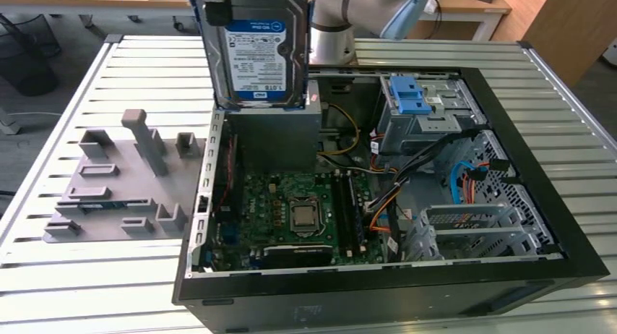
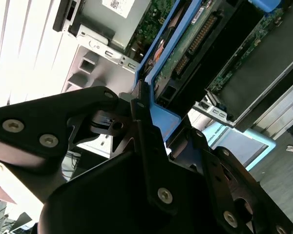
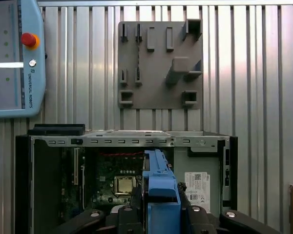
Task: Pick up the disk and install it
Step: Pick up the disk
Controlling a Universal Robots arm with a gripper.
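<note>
The disk (image 1: 260, 48), a silver hard drive with a white-and-blue label and a blue bracket, hangs upright above the back of the open computer case (image 1: 545, 168). Its lower edge is just over the grey metal box (image 1: 274, 139) inside the case. My gripper (image 2: 151, 122) is shut on the disk's blue-bracketed end. In the second wrist view the disk's green circuit-board side (image 2: 185, 44) runs away from the fingers. In the first wrist view the blue bracket (image 3: 160, 185) stands between the black fingers, over the case interior.
A grey fixture plate (image 1: 115, 182) with upright posts lies on the slatted table at the exterior view's left of the case. A drive cage with a blue latch (image 1: 415, 95) sits at the case's back. A teach pendant (image 3: 14, 58) lies on the table.
</note>
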